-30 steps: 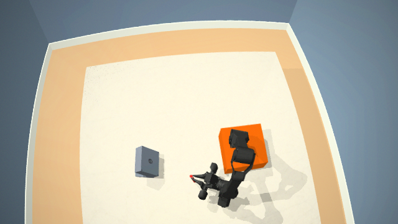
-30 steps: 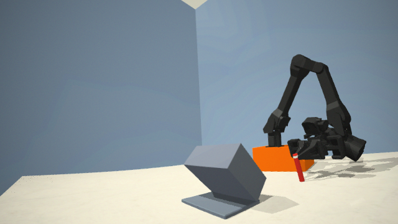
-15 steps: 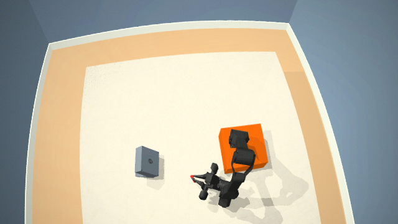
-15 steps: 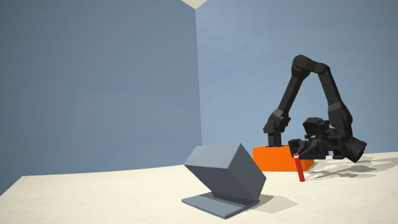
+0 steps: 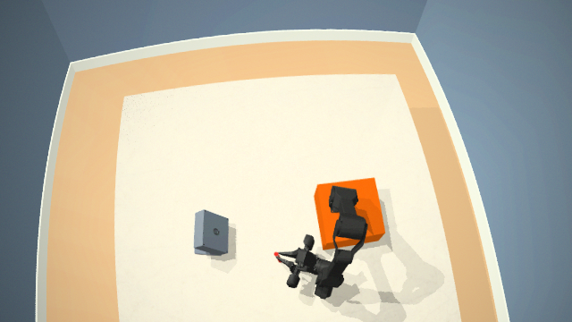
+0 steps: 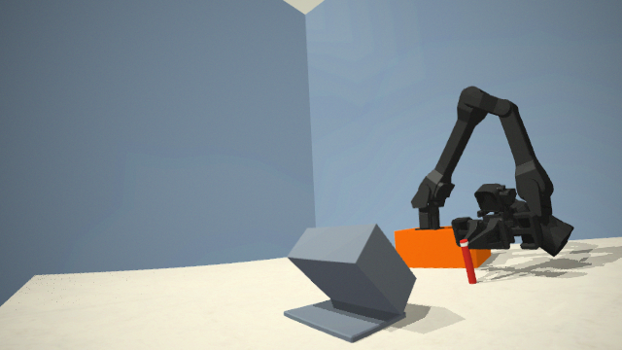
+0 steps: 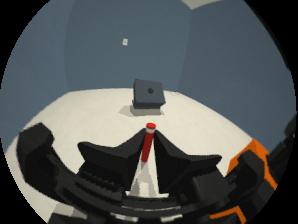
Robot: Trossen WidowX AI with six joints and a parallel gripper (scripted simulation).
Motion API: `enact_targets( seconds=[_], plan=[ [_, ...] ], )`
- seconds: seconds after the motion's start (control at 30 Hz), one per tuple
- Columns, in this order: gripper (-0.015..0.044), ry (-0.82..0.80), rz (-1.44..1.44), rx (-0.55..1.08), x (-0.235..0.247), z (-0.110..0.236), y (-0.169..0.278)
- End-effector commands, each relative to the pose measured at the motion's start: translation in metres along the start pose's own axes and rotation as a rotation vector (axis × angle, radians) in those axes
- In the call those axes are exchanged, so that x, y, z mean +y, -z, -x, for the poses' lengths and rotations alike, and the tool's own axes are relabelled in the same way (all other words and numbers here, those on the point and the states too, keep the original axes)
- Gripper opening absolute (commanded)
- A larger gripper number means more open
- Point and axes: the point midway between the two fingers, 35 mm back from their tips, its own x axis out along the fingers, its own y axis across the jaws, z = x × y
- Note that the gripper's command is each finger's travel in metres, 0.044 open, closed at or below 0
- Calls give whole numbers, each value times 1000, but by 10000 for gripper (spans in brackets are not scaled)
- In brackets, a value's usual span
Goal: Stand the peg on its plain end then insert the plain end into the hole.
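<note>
Carefully square the slim red peg with a white band (image 6: 468, 262), clamped in the black parallel-jaw gripper (image 6: 465, 236), before releasing it below onto the table.

You won't find any readable text, labels, brands or numbers in any of the three views. Nothing is printed on the grey panel (image 5: 211, 233), the orange base block (image 5: 371, 197), the red peg (image 6: 468, 264) or the black arm (image 6: 520, 146).
</note>
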Motion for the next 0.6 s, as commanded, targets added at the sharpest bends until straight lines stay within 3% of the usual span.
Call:
enact_targets(
  seconds=[0.0,0.57],
  plan=[
    [49,0,0,0,0,1,2],
    [49,-1,7,-10,0,3,3]
  ],
)
